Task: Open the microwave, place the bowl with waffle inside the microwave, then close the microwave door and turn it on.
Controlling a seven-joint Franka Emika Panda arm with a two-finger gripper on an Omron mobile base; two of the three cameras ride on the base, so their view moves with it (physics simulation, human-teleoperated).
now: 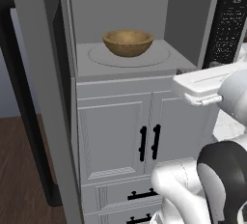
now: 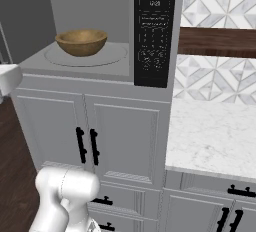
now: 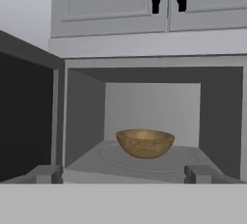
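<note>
The microwave (image 1: pixel 188 10) stands open, its pale cavity in full sight. On the round turntable (image 1: pixel 159 59) sits the tan wooden bowl (image 1: pixel 128 42) (image 2: pixel 81 42) (image 3: pixel 144 142), upright and untouched. The waffle is hidden below the bowl's rim. The microwave door (image 1: pixel 43 97) is swung wide to the left, its black handle bar (image 1: pixel 19 102) on the outer side. My gripper (image 3: pixel 123 175) is open and holds nothing; it hangs in front of the cavity's mouth, level with the bowl and clear of it. Its white hand (image 1: pixel 205 84) shows right of the opening.
The black keypad strip (image 2: pixel 154 31) runs down the microwave's right side. Grey cabinet doors with black handles (image 1: pixel 149 143) and drawers lie below it. A marble counter (image 2: pixel 215 136) extends to the right. Upper cabinets (image 3: pixel 111 1) sit above. Wood floor lies at the left.
</note>
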